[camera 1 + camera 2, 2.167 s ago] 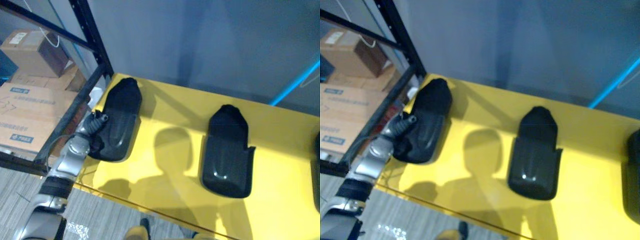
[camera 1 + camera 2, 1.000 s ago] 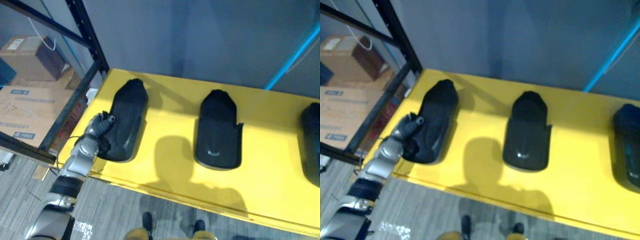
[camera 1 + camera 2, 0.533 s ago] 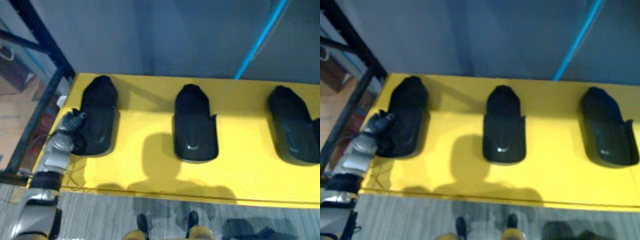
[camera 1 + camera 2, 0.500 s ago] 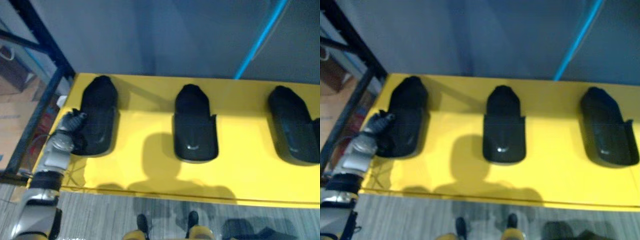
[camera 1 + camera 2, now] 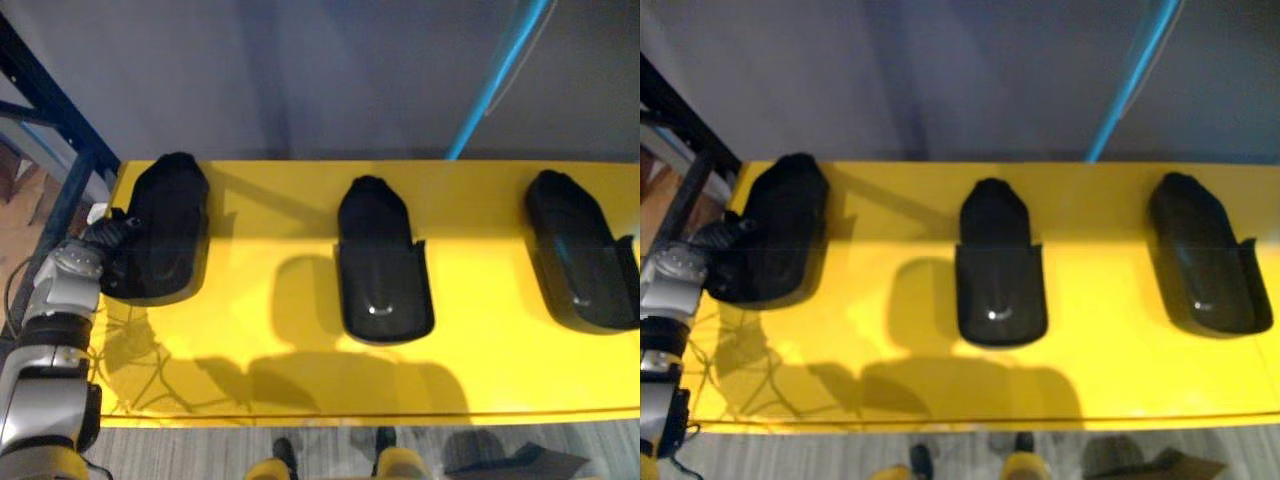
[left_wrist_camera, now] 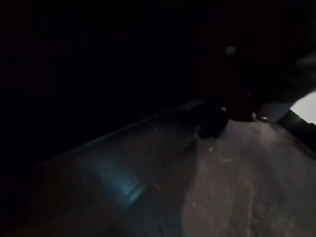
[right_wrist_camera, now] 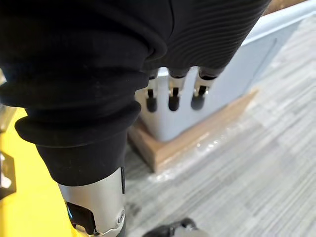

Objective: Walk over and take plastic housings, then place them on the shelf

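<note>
Left hand (image 5: 108, 238) rests against the 9 o'clock edge of the leftmost glossy black moulded plastic housing (image 5: 165, 230). Its fingers are lost against the dark shell, so I cannot tell whether it grips. My right hand (image 7: 170, 96) hangs slack with loose fingers, holding nothing. A second black housing (image 5: 380, 265) lies at the centre of the flat yellow shelf board (image 5: 280, 370), and a third black housing (image 5: 580, 255) lies toward 3 o'clock, well apart. I judge all three placed, with only the letting go left. Since two seconds ago my camera has swung toward 3 o'clock, bringing the third housing fully into sight. The leftmost housing has shifted a little, and the hand stays at that edge.
</note>
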### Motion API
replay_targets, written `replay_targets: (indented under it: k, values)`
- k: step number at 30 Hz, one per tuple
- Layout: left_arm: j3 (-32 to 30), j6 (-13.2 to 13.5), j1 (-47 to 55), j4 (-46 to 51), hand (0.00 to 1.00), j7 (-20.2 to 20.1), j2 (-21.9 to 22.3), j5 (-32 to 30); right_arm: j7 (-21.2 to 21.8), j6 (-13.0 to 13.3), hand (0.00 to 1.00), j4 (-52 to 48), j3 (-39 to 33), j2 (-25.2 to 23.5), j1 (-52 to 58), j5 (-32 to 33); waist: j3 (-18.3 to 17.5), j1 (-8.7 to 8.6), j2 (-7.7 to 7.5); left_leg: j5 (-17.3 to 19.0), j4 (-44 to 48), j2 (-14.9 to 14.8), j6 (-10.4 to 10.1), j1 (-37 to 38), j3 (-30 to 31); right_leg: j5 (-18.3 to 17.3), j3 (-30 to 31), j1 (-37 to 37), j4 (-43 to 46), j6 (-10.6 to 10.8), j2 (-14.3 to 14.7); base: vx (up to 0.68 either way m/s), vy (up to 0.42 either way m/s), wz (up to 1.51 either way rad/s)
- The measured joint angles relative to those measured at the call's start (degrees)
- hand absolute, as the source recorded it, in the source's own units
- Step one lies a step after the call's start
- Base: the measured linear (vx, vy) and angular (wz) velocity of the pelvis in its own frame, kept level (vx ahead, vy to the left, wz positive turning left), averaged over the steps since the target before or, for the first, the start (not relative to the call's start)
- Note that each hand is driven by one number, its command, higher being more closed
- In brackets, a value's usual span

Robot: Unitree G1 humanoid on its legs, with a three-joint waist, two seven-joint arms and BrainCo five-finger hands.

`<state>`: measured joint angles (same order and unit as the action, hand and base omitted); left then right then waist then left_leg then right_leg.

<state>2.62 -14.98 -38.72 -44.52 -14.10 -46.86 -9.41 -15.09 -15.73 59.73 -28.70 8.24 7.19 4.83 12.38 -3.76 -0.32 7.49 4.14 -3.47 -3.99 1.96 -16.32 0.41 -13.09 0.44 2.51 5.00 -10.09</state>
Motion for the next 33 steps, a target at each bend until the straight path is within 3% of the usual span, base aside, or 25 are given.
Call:
replay_targets:
  k: [14, 21, 29, 31, 32, 33]
  values:
    - [-0.08, 0.19, 1.25, 0.04, 1.00, -4.74, 0.09, 0.01, 0.36, 3.45, 0.00, -0.35, -1.50, -0.86, 2.93, -0.03, -0.10, 0.10, 1.49, 1.24, 3.03, -1.21, -0.18, 1.19, 0.04, -0.44, 0.80, 1.43, 1.47, -0.57, 0.32, 0.01, -0.001, -0.02]
    - [-0.11, 0.14, 3.39, 0.06, 1.00, -4.87, 1.45, 0.02, 1.28, 3.43, 0.00, -0.69, -0.96, -0.84, 3.38, -0.05, -1.30, 0.03, 3.45, 1.78, 4.62, -1.58, -0.25, 1.14, 0.17, -1.15, 0.57, 1.62, 2.71, -1.03, 0.27, 0.03, -0.004, 0.00]
    - [-2.48, 0.73, 7.73, 1.87, 1.00, -4.61, 2.40, 0.44, 1.36, 4.64, 0.00, -1.00, -0.94, -0.53, 4.05, 0.02, -1.53, 0.10, 3.47, 1.99, 7.53, -2.18, -0.56, 1.86, 0.50, -4.15, 0.49, 2.14, 6.27, -1.32, -0.39, 0.05, -0.027, -0.01]
    - [-2.56, 0.69, 9.85, 2.79, 1.00, -4.36, 2.45, 0.50, 1.35, 4.69, 0.00, -1.37, -0.95, -0.49, 4.35, 0.06, -1.72, -0.09, 3.05, 2.25, 13.60, -2.44, -1.00, 0.41, 0.51, -4.13, 0.55, 3.93, 5.91, -1.32, -1.20, 0.06, -0.008, 0.03]
    - [-2.60, 0.74, 12.03, 4.16, 1.00, -4.09, 2.86, 0.61, 1.37, 4.74, 0.00, -1.49, -0.83, -0.36, 4.69, 0.08, -2.18, -0.01, 2.79, 4.91, 11.50, -2.16, -1.07, -0.89, 0.82, -4.11, 0.40, 4.88, 5.46, -1.33, -2.01, 0.05, -0.005, 0.04]
    - [-2.59, 0.74, 12.76, 4.99, 1.00, -3.90, 3.40, 0.64, 1.38, 4.77, 0.00, -1.42, -0.88, 0.14, 4.88, 0.06, -2.78, 0.05, 3.92, 3.18, 7.43, -2.16, -1.14, -0.99, 1.54, -4.11, 0.19, 4.80, 5.61, -1.32, -1.67, 0.09, 0.020, -0.01]
